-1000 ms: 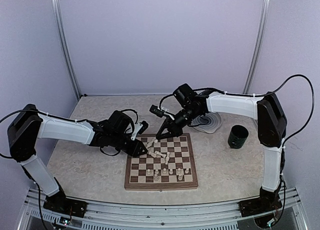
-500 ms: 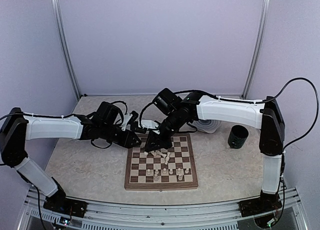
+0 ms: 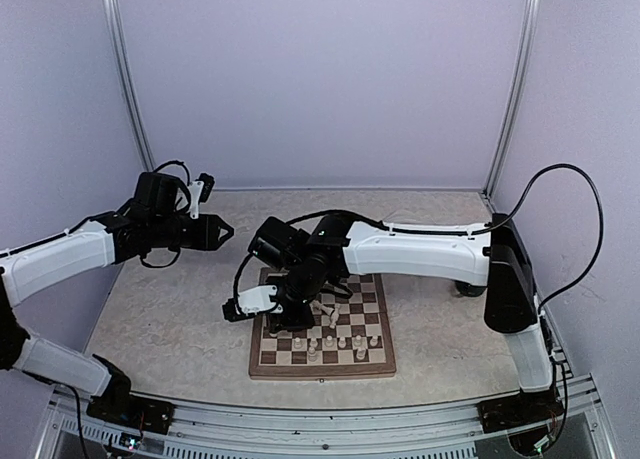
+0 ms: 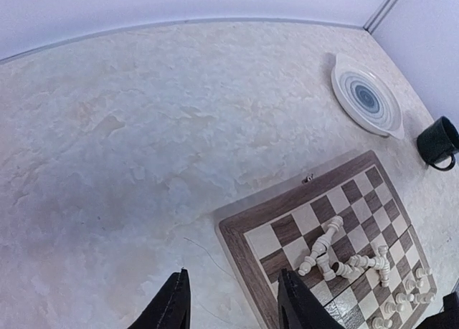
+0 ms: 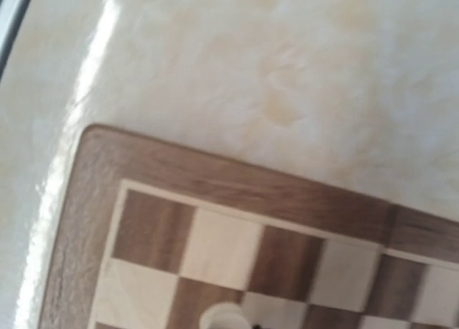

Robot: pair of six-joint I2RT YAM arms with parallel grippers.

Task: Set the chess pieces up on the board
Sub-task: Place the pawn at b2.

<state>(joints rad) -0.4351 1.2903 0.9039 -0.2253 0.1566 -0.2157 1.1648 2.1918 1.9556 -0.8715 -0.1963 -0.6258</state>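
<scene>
The left gripper (image 3: 224, 233) hung above the table (image 3: 160, 309), well left of the board (image 3: 320, 371), its fingers (image 4: 174, 305) parted with nothing between them. The right gripper (image 3: 288, 317) was closed, low over the board's left squares; whether it pinched a piece could not be told. Several chess pieces (image 4: 320, 246) lay toppled mid-board, and others stood along the near rows.

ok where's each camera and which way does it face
top external: above and behind, looking down at the board; both arms show.
left wrist: raised high, looking down at board, plate, cup; own fingers at bottom.
right wrist: close over a board corner; fingers not clearly visible.
shared: all see the board; top and left wrist see toppled pieces.
</scene>
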